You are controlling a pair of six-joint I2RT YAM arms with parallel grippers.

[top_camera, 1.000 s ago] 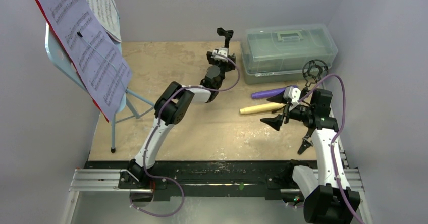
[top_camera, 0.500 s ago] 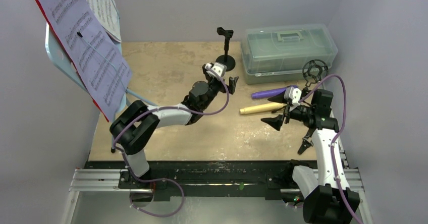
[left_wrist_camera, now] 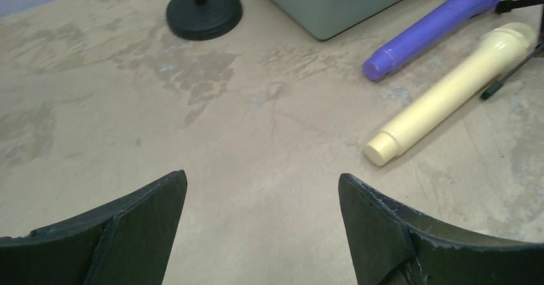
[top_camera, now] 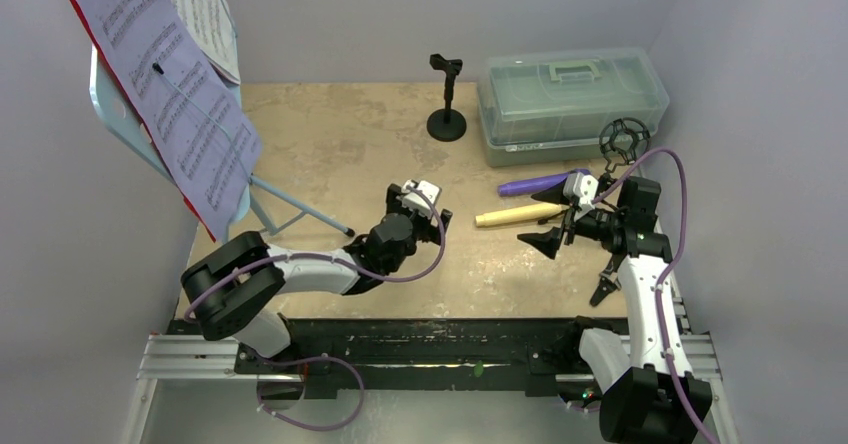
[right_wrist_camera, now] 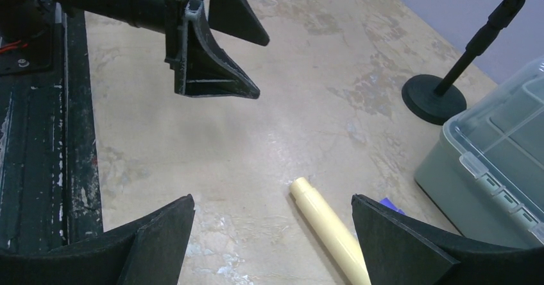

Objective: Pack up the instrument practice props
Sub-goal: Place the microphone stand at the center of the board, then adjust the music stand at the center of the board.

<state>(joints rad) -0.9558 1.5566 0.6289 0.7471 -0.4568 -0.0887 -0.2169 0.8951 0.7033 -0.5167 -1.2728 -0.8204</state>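
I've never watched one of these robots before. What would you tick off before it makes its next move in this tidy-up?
1. Left gripper open and empty: ok.
2. Right gripper open and empty: ok.
3. Cream microphone lying free, nothing resting on it: ok.
4. Purple microphone lying apart from the cream one: ok.
5. Round-base mic holder upright, clear of both arms: ok.
6. Plastic box open to receive things: not ok, lid is closed.

No text is legible; the sheet music (top_camera: 170,94) shows print seemingly too small.
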